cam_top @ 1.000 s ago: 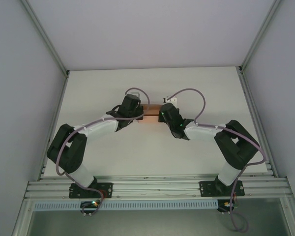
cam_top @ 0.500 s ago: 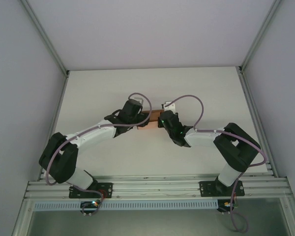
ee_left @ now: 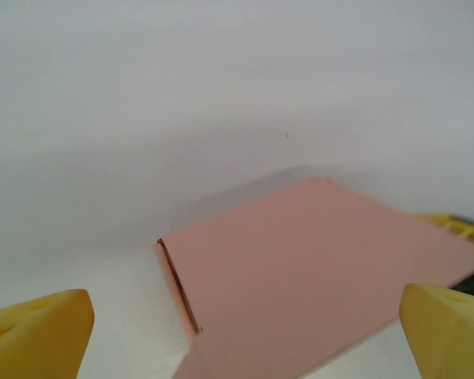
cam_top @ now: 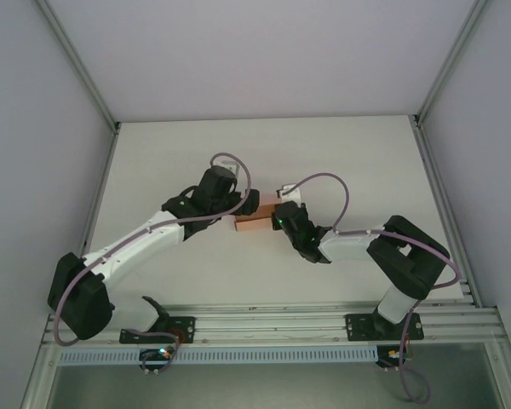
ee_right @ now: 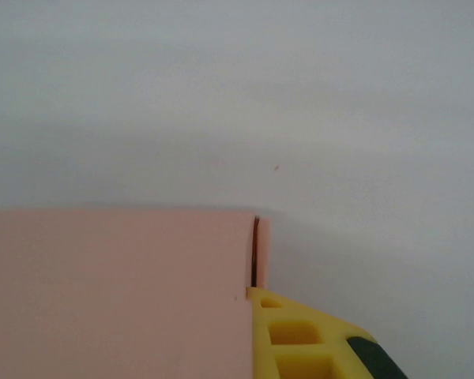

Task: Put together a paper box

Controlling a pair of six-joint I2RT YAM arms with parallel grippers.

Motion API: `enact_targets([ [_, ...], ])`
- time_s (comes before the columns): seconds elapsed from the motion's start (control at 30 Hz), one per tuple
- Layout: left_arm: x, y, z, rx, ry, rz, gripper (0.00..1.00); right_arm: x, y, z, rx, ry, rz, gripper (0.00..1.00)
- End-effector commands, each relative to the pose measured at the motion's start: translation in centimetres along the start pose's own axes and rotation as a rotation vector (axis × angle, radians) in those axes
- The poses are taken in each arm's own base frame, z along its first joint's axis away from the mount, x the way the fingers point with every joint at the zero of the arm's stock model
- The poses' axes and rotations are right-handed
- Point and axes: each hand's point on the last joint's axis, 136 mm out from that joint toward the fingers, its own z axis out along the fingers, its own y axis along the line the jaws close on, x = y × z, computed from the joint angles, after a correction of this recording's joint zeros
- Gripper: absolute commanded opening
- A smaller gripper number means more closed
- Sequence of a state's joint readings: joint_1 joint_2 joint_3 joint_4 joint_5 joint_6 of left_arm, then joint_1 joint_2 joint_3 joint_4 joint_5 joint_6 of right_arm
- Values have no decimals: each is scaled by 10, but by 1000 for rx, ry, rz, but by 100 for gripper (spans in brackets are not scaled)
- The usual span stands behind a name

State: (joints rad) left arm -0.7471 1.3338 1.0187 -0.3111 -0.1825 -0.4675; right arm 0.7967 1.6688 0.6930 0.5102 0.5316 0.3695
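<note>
The paper box is a small salmon-pink open box lying on the white table between the two wrists. My left gripper stands wide open at the box's left end. In the left wrist view its yellow fingertips flank the paper box without touching it. My right gripper is at the box's right end. In the right wrist view one yellow finger presses against the end wall of the paper box, and the other finger is hidden behind the cardboard.
The white table is walled in by grey panels on the left, right and back. An aluminium rail with both arm bases runs along the near edge. Purple cables loop above the wrists.
My left gripper has gone from shut on the box to wide open. The left arm has stretched out, its elbow swinging down-left. The box and right gripper have shifted slightly nearer.
</note>
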Motion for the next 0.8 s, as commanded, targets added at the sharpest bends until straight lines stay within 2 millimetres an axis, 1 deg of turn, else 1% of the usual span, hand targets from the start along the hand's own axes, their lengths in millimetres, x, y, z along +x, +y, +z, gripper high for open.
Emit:
enact_targets([
  [0.0, -6, 26, 1, -59, 13, -92, 100, 47, -12, -3, 38, 135, -73, 10],
  [0.1, 1, 38, 16, -9, 60, -188, 100, 53, -12, -4, 36, 149, -70, 11],
  [0.2, 9, 40, 30, 37, 76, -227, 100, 57, -11, -6, 33, 158, -74, 11],
  [0.27, 16, 42, 39, 50, 103, -244, 100, 60, -9, -7, 28, 170, -80, 14],
  [0.4, 40, 43, 57, 75, 175, -264, 88, 62, -12, -9, 41, 195, -84, 16],
  [0.53, 65, 39, 73, 125, 235, -278, 83, 65, -9, -13, 21, 203, -83, 18],
  [0.7, 87, 50, 92, 112, 297, -314, 71, 60, -4, -19, 3, 211, -103, 22],
  [0.77, 94, 54, 97, 118, 310, -338, 70, 56, -3, -23, -10, 213, -114, 25],
])
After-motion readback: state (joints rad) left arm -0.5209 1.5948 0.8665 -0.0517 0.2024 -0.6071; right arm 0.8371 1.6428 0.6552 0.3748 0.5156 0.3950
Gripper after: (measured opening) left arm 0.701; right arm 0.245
